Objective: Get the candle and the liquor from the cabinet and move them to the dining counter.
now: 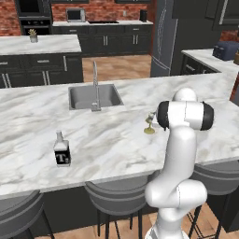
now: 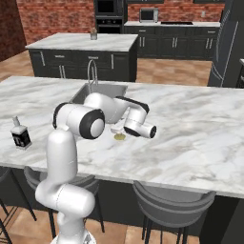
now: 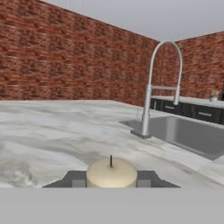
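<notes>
Where it stands on the dining counter [image 1: 116, 140], the candle [image 3: 111, 173] — cream-white, dark-wicked — sits clamped in the tool [image 3: 111, 179].

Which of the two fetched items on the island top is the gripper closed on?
The candle, clamped between the gripper fingers near the sink. The liquor stands alone, well away from it.

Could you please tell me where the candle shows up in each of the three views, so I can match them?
Left base view: candle right of centre on the dining counter, beside the arm.
Right base view: its golden base left of centre, under the wrist.
Hand view: bottom centre, between the fingertips.
Shared landmark: the faucet.
</notes>
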